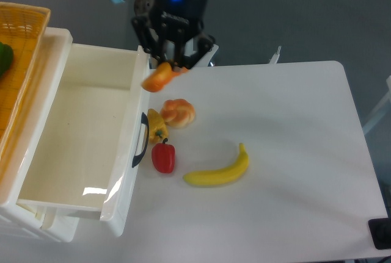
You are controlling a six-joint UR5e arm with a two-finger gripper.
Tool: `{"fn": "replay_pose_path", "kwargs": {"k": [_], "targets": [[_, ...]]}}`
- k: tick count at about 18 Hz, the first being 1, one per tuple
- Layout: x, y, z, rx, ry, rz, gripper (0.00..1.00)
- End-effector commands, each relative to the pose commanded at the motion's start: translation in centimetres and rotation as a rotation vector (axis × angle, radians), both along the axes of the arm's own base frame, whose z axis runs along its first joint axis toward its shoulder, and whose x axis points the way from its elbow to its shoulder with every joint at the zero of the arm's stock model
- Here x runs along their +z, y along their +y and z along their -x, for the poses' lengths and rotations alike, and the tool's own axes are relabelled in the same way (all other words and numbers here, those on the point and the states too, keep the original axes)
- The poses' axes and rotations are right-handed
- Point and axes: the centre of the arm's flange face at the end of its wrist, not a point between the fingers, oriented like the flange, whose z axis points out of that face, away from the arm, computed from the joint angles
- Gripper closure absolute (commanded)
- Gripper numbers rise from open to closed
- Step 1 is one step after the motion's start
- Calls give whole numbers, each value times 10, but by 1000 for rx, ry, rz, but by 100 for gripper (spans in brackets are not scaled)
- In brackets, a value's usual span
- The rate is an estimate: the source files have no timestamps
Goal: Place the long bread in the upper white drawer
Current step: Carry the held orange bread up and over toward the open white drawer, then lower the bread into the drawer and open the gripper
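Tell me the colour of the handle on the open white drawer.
Black; the handle shows clearly on the drawer front in the fixed camera view.
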Motion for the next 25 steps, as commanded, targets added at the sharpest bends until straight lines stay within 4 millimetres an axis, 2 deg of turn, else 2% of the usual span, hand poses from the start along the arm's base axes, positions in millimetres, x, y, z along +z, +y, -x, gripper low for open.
{"fn": "replay_pose_path", "kwargs": {"k": [3, 5, 8, 12, 14, 18, 21, 22, 24, 25], "targets": [[8, 5, -20, 29, -13, -24, 98], [2, 12, -29, 36, -33, -22, 98], [-20, 24, -34, 20, -45, -11, 97], [-52, 44, -42, -18, -72, 34, 87], [-67, 51, -44, -27, -74, 66, 85], [-103, 76, -68, -74, -23, 191, 77], [-119, 83, -73, -87, -6, 237, 53], [-119, 83, -73, -88, -4, 237, 40], [-119, 82, -72, -91, 12, 243, 2], [-118, 82, -72, -94, 23, 249, 0]]}}
